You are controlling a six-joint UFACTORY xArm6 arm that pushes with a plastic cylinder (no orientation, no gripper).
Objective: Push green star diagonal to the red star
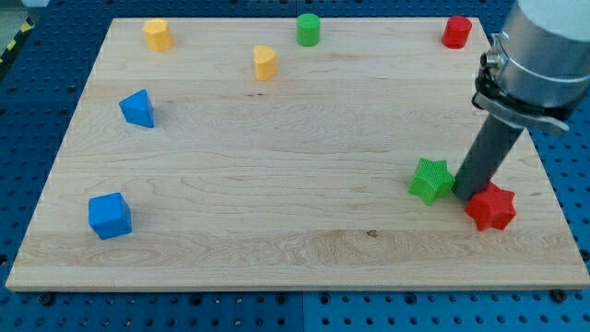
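The green star (430, 179) lies on the wooden board at the view's lower right. The red star (490, 207) lies just right of it and slightly lower, about a block's width away. My tip (464, 195) stands on the board between the two stars, close against the green star's right side and the red star's upper left. The dark rod rises from there toward the view's upper right, into the grey arm body.
Wooden board (277, 138) on a blue pegboard table. Green cylinder (308, 29) and red cylinder (456, 31) at the top. Two yellow blocks (158, 34) (265, 63) at top left. Blue blocks at left (137, 109) and lower left (110, 215).
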